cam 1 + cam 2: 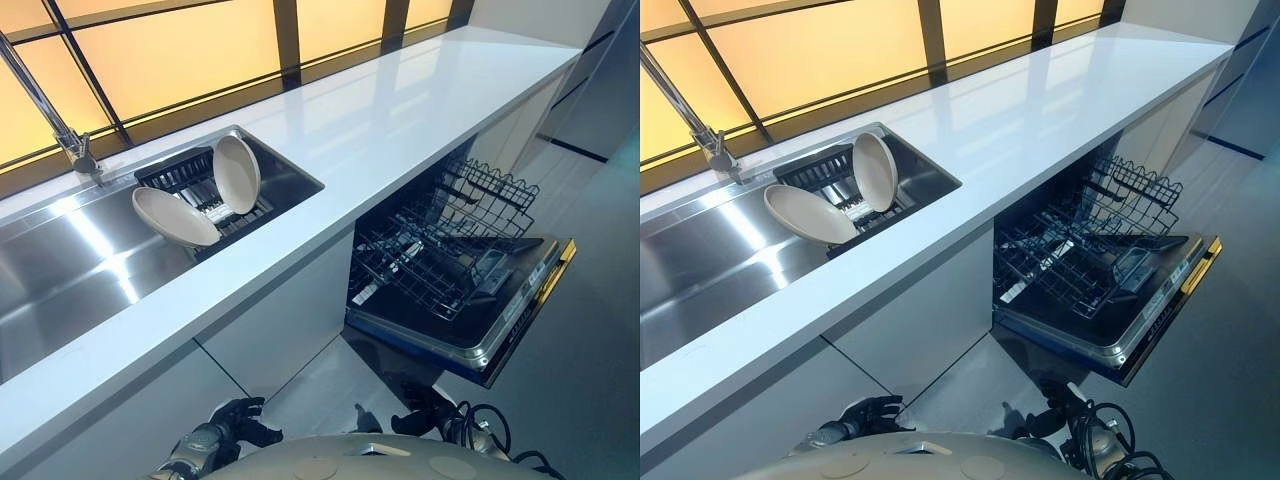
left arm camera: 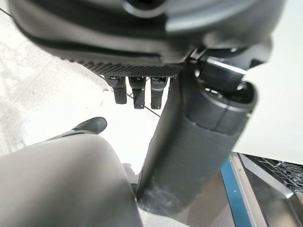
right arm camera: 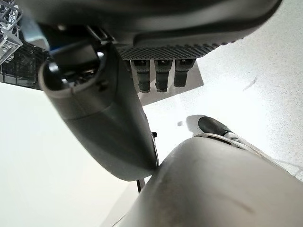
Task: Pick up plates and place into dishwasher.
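Long white glossy bench runs below a row of amber-lit windows. Set into its left end: stainless steel sink, with a chrome tap at its back edge.

Under the bench's front edge, toward the right end: open dishwasher, door folded down, black wire rack pulled out over the door; no plates in the rack.

In the sink's right end: black ribbed drying rack holding two beige oval plates. One plate stands nearly upright on edge; the other plate leans tilted against the rack's front left side.

Left hand low, below the bench front, fingers loosely extended, holding nothing. Right hand low near the dishwasher door, likewise relaxed and empty.
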### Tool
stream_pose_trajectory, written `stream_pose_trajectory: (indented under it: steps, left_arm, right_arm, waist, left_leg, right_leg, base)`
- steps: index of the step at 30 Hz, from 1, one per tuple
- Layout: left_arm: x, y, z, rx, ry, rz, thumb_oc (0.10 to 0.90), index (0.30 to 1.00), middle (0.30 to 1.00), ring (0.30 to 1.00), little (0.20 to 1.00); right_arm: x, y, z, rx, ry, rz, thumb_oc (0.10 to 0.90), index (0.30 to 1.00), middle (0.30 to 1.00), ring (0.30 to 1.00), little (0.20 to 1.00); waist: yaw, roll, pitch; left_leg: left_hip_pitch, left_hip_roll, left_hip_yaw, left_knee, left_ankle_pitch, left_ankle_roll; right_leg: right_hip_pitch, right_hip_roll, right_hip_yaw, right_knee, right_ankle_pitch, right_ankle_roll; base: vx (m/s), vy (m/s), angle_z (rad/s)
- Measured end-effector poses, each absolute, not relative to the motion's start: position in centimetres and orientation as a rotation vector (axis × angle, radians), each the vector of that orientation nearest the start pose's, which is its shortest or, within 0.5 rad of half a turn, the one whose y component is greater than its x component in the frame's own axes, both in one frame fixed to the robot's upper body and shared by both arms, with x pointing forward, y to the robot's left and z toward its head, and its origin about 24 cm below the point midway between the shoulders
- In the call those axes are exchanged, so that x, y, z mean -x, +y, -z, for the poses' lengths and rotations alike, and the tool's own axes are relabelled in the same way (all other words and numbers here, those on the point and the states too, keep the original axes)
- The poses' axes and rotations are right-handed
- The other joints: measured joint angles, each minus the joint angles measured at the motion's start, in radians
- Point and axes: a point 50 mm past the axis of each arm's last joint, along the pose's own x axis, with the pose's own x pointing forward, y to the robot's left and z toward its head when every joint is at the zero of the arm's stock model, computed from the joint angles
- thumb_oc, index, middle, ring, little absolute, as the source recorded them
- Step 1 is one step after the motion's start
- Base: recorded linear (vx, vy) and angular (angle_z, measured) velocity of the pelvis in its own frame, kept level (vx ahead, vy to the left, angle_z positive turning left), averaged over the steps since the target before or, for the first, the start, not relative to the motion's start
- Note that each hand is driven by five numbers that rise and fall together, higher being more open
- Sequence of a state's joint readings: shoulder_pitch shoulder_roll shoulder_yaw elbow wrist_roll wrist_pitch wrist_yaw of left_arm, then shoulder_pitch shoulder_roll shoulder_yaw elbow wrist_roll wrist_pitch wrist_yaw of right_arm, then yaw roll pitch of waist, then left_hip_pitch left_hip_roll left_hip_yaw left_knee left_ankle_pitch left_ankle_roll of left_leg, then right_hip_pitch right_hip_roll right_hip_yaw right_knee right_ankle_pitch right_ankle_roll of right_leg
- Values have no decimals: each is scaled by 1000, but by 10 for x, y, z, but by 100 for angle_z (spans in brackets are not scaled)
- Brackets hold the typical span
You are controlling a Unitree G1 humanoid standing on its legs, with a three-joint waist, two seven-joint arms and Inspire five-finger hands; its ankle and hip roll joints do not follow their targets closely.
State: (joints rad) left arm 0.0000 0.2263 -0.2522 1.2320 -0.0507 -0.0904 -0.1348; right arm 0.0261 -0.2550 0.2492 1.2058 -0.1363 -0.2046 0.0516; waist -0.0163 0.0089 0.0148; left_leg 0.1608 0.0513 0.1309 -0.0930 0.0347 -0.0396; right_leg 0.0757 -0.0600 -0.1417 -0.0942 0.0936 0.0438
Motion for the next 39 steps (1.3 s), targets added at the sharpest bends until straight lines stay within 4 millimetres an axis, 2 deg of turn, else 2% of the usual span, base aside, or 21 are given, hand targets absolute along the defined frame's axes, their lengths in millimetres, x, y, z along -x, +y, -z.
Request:
stream_pose_trajectory:
  steps: [11,19,25,27,30,32,34,36,37,38,39]
  left_arm:
    - [-88,213,165,-200,1212,169,800,900,900,900,900]
    - [-88,208,164,-131,1211,243,800,900,900,900,900]
    - [-111,196,157,-344,1108,453,800,900,900,900,900]
    - [-129,188,149,-438,1025,548,800,900,900,900,900]
    - [-167,170,121,-537,822,692,800,900,900,900,900]
    - [-193,154,90,-587,656,819,800,900,900,900,900]
    - [-220,135,48,-550,484,922,800,900,900,900,900]
    - [-241,115,3,-433,322,1000,800,900,900,900,900]
    - [-245,109,-9,-381,274,1021,800,900,900,900,900]
    - [-250,99,-28,-277,206,1050,800,900,900,900,900]
    - [-251,89,-50,-82,152,1088,800,900,900,900,900]
  right_arm:
    - [-91,-219,159,429,1070,-242,800,900,900,900,900]
    - [-91,-219,159,431,1069,-246,800,900,900,900,900]
    - [-94,-219,158,432,1066,-257,800,900,900,900,900]
    - [-96,-219,157,439,1066,-271,800,900,900,900,900]
    - [-100,-218,156,461,1051,-294,800,900,900,900,900]
    - [-103,-219,154,472,1039,-300,800,900,900,900,900]
    - [-105,-221,154,483,1035,-303,800,900,900,900,900]
    - [-107,-222,153,487,1031,-298,800,900,900,900,900]
    - [-107,-222,153,489,1030,-297,800,900,900,900,900]
    - [-108,-222,153,494,1027,-296,800,900,900,900,900]
    - [-108,-221,153,503,1022,-292,800,900,900,900,900]
  waist:
    - [1,-7,-19]
    - [1,-6,-20]
    - [-9,-2,-19]
    - [-10,-1,-19]
    - [-10,3,-9]
    - [-9,9,0]
    - [-8,19,10]
    - [-7,26,17]
    - [-7,28,17]
    - [-7,31,20]
    - [-8,32,21]
  left_leg:
    - [0,1,0,0,0,0]
    - [1,0,1,0,0,0]
    - [1,0,5,0,0,0]
    - [-7,-1,5,0,1,0]
    - [-15,-4,0,0,7,-2]
    - [-16,-4,-1,0,8,-3]
    - [-17,-3,-4,-1,8,-3]
    - [-19,-3,-12,-1,8,-4]
    - [-19,-3,-13,-1,8,-4]
    - [-17,-2,-18,0,8,-4]
    - [-15,-2,-28,-1,8,-5]
  right_leg:
    - [0,0,0,0,0,0]
    - [0,0,1,0,0,0]
    - [-4,1,19,1,0,0]
    - [-12,1,24,3,0,0]
    - [-18,1,25,4,3,-2]
    - [-17,1,24,3,3,-2]
    - [-16,1,22,2,2,-2]
    - [-14,1,17,0,2,-2]
    - [-13,1,16,0,2,-2]
    - [-10,2,14,-1,2,-2]
    - [-8,3,13,-1,2,-2]
  base:
    - [0,0,0]
    - [0,0,0]
    - [-22,14,-1]
    - [-43,15,0]
    - [-51,6,4]
    - [-40,-6,2]
    - [-15,-19,4]
    - [11,-21,8]
    - [19,-18,7]
    - [22,-17,4]
    - [32,-22,3]
